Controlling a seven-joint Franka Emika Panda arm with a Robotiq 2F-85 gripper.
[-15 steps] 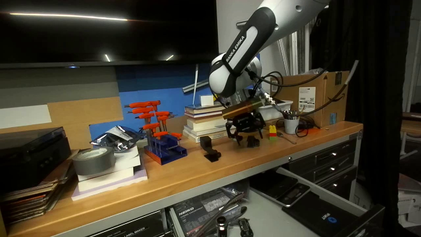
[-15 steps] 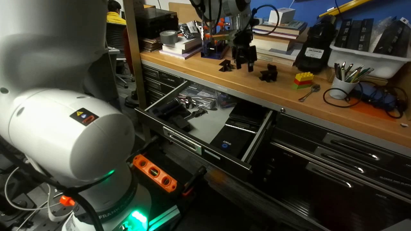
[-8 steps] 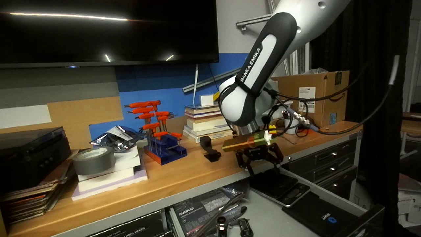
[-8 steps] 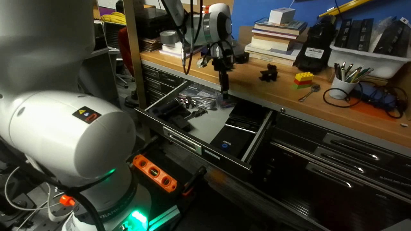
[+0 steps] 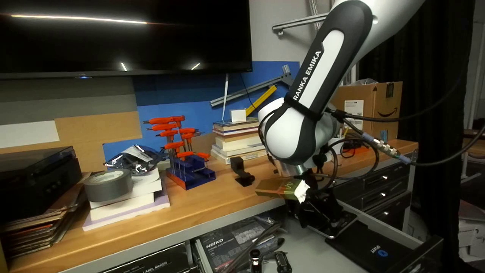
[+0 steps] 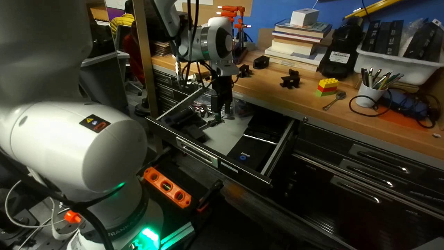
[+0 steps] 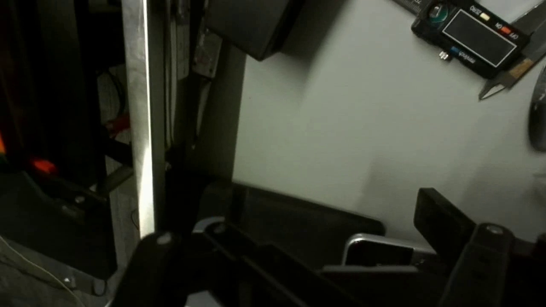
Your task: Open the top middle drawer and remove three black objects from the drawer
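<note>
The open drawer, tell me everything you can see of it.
The wide, shallow drawer stands pulled out below the wooden bench top. It looks like metal: dark front, handle strip, grey side walls, pale floor. Inside lie a caliper, a flat black case and more. The open gripper is over it; whether they touch is unclear.

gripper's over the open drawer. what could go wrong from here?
1. Collision: the open gripper hangs over the drawer, with a digital caliper lying nearby; a sideways move might knock it.
2. Tight pick: the black box sits close to the front wall, so the gripper could hit that wall.
3. Over-picking: three black items are already on the worktop; if those are the targets, the box could be one too many.
</note>
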